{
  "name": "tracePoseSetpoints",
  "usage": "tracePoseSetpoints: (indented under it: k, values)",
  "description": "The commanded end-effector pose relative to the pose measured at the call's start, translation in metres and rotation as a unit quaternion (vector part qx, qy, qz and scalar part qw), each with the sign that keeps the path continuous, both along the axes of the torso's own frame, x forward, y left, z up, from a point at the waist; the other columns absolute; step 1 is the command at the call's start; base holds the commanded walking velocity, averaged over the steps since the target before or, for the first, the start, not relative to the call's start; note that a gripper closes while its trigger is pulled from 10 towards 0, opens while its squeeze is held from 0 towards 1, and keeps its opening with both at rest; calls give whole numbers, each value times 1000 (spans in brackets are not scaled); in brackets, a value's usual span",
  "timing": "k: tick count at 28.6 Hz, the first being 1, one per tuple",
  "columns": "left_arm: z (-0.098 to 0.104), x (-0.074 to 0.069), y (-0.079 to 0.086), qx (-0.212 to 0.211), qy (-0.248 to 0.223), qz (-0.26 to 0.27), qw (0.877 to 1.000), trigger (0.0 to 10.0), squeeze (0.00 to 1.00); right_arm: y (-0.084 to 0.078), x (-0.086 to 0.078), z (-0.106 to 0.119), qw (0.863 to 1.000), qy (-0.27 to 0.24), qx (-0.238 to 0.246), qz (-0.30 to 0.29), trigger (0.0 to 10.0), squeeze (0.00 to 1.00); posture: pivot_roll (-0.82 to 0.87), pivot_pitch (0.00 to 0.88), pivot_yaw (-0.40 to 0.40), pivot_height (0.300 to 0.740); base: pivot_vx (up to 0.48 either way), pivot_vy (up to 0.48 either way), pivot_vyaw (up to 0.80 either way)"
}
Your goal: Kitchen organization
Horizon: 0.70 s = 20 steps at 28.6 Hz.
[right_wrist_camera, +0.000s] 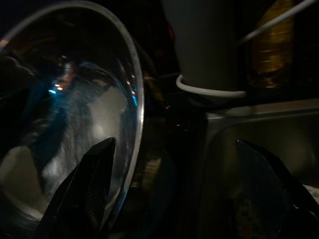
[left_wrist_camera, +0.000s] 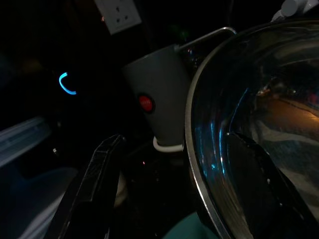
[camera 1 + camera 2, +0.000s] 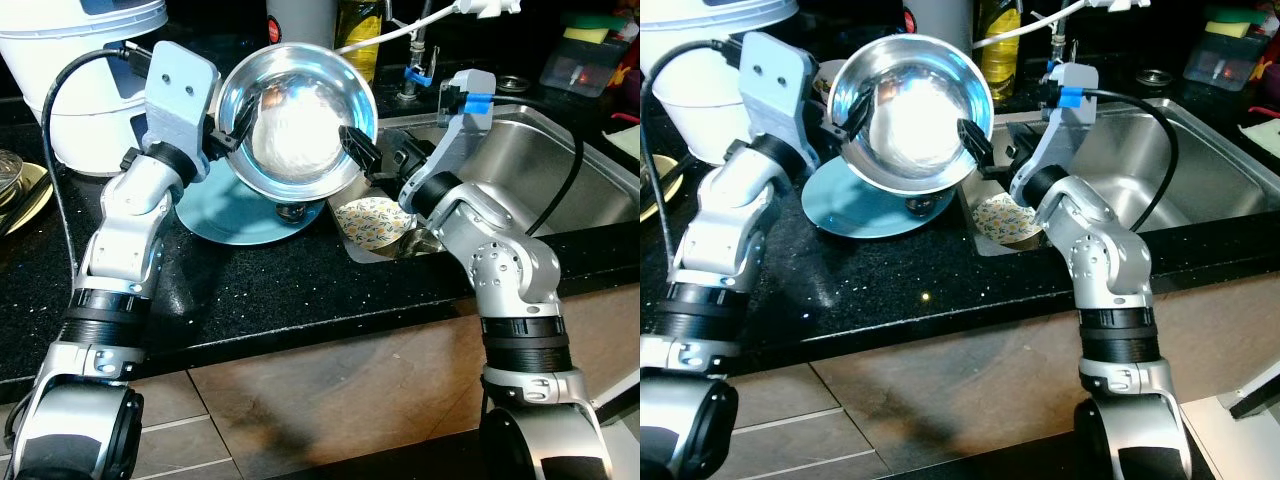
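A shiny steel bowl (image 3: pixel 295 120) stands tipped up on its side over a blue plate (image 3: pixel 225 228) on the black counter, its hollow facing me. My left gripper (image 3: pixel 225 135) is at the bowl's left rim, and in the left wrist view one finger (image 2: pixel 94 189) lies outside the bowl and the other inside, well apart. My right gripper (image 3: pixel 362 150) is at the right rim; in the right wrist view one finger (image 1: pixel 87 191) lies against the bowl's inside and the other stands far off. Both are open, and contact with the rim is unclear.
A steel sink (image 3: pixel 545 160) lies to the right, with a patterned dish (image 3: pixel 370 218) at its near left corner. Behind the bowl stand a grey cylinder with a red button (image 2: pixel 159 99) and an oil bottle (image 3: pixel 358 35). A white tub (image 3: pixel 80 70) and a gold plate (image 3: pixel 25 195) sit at left.
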State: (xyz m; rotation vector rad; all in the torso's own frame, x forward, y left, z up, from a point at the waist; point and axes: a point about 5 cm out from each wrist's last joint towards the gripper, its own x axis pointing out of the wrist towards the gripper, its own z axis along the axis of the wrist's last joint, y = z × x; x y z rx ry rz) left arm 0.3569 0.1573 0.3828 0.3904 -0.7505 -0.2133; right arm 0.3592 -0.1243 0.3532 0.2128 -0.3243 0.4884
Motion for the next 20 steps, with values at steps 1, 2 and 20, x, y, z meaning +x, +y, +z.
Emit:
tracePoseSetpoints:
  k: [1,2,20]
  values:
    - [12,-8,4,-2,-41,6,999,0,0,-1,2,-4,1000,10,-10,-12,10000,0,6,178,32,740,0,0,0]
    - [13,-8,5,-3,-44,7,999,0,0,-1,2,-3,1000,10,-11,-14,10000,0,6,178,32,740,0,0,0]
    - [17,-14,-5,63,-102,-2,993,0,0,1,5,-10,997,50,60,28,0,0,7,175,28,740,0,0,0]
